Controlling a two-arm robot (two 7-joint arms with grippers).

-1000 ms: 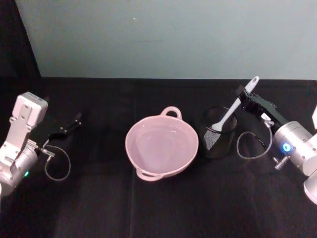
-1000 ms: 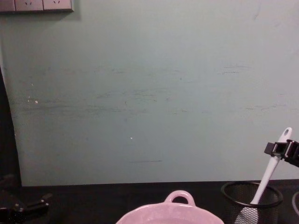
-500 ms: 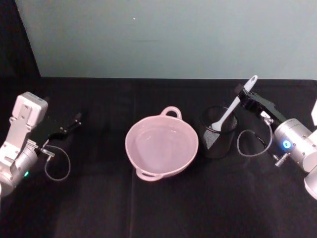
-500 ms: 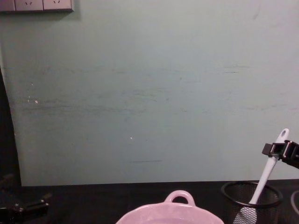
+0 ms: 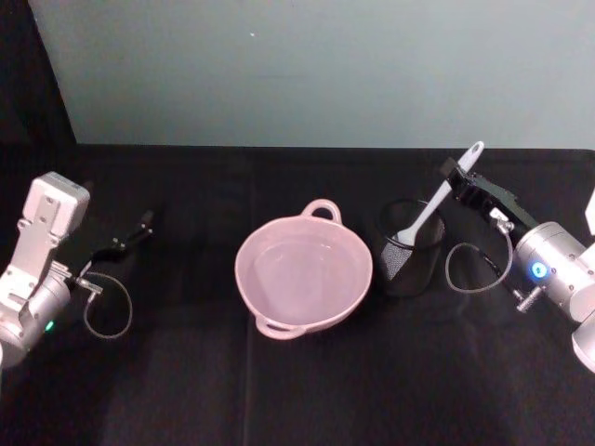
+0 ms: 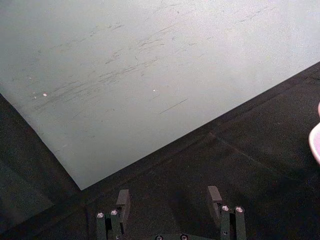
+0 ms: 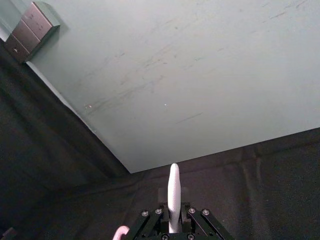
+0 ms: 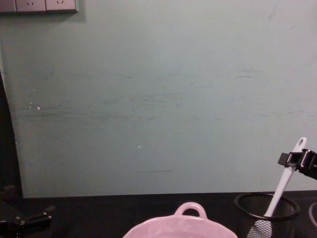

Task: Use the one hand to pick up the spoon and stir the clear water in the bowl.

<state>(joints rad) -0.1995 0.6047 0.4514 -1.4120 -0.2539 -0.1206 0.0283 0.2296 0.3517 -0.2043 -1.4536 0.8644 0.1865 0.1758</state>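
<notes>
The white spoon leans in a black wire-mesh cup, blade down and handle up to the right. My right gripper is shut on the upper handle; the handle tip pokes out between its jaws, and the spoon shows the same way in the chest view. The pale pink bowl sits mid-table, left of the cup, holding clear water with faint reflections. Its rim and loop handle show low in the chest view. My left gripper rests open at the far left, fingers apart over the cloth.
A black cloth covers the table; a pale green wall stands behind it. Wall sockets sit high on the left. Open cloth lies between the bowl and my left arm, and in front of the bowl.
The right gripper has shifted very slightly with the spoon handle; the spoon still stands in the mesh cup. The left arm has barely moved.
</notes>
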